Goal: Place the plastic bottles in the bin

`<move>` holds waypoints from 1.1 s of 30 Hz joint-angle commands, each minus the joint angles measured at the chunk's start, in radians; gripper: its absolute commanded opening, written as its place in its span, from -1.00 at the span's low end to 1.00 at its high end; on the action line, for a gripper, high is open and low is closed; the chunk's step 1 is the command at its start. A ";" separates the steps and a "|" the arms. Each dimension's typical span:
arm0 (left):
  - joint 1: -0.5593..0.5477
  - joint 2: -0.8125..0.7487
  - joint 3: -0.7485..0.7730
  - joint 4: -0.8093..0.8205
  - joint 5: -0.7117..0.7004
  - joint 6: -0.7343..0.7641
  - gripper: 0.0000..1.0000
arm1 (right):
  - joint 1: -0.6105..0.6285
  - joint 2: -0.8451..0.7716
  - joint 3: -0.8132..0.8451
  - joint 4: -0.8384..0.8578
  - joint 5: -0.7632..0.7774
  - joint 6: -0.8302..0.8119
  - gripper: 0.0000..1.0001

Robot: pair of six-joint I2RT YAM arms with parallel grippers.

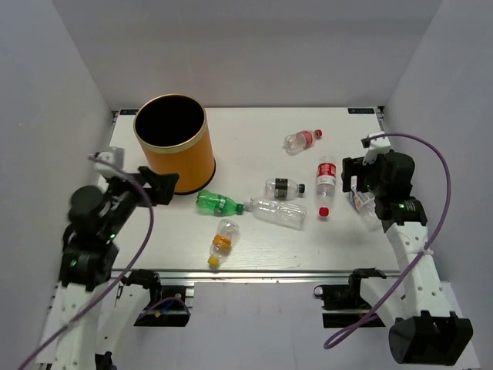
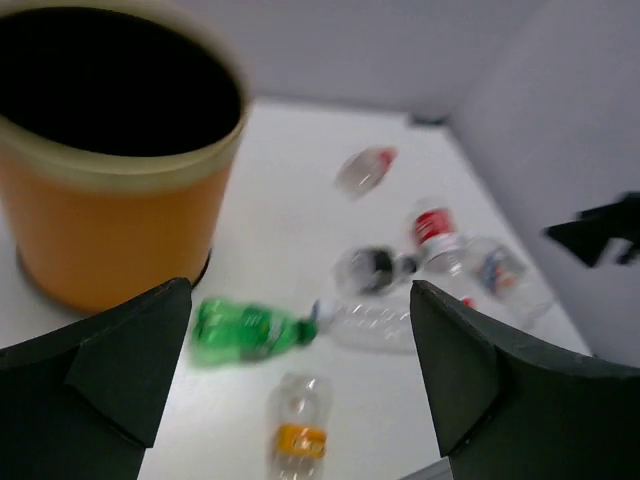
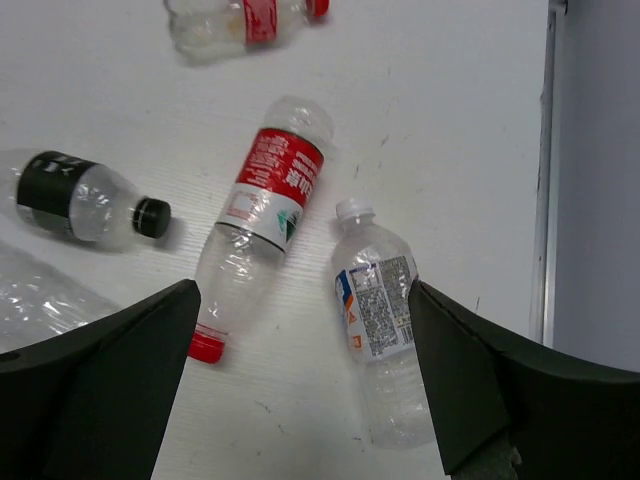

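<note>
The white table (image 1: 246,158) carries everything, and the bin (image 1: 173,142), an orange bucket with a black inside, stands upright at its far left corner with nothing visible in it. The left gripper (image 2: 300,290) hangs just to the near left of the bin, level with its wall, fingers spread wide with nothing between them. The right gripper (image 3: 303,287) is well to the right of the bin, close to the table's right edge, also with its fingers wide apart and holding nothing. All seven bottles lie on their sides outside the bin. The plain clear bottle (image 1: 279,213) lies to the near right of the bin, its cap end meeting the cap end of the green bottle (image 1: 217,203), which rests just beside the bin's base. A red-label bottle (image 3: 262,205) lies farther right of the bin, red cap toward the near edge. The blue-and-white-label bottle (image 3: 378,325) lies farthest right of the bin, under the right gripper and beside the red-label one without touching it. A second red-label bottle (image 1: 302,140) sits to the right of the bin, toward the far side. The dark-label bottle (image 1: 283,187) lies right of the bin, just beyond the clear one. The orange-label bottle (image 1: 223,239) lies nearest the front edge, to the near right of the bin.
</note>
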 commanded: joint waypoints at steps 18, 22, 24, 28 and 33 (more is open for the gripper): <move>-0.025 0.210 -0.056 -0.154 0.407 0.162 -0.69 | -0.054 -0.024 -0.026 -0.209 -0.141 -0.202 -1.00; -0.070 0.359 -0.113 -0.217 0.352 0.148 -0.19 | -0.055 -0.024 -0.067 -0.241 -0.239 -0.228 0.21; -0.093 0.428 -0.139 -0.208 0.312 0.114 0.03 | -0.054 -0.015 -0.072 -0.251 -0.244 -0.233 0.42; -0.159 0.428 -0.162 -0.168 0.263 0.037 0.37 | -0.052 0.016 -0.055 -0.263 -0.251 -0.205 0.48; -0.300 0.532 -0.220 -0.098 0.217 0.019 0.48 | -0.052 0.041 -0.064 -0.258 -0.285 -0.202 0.77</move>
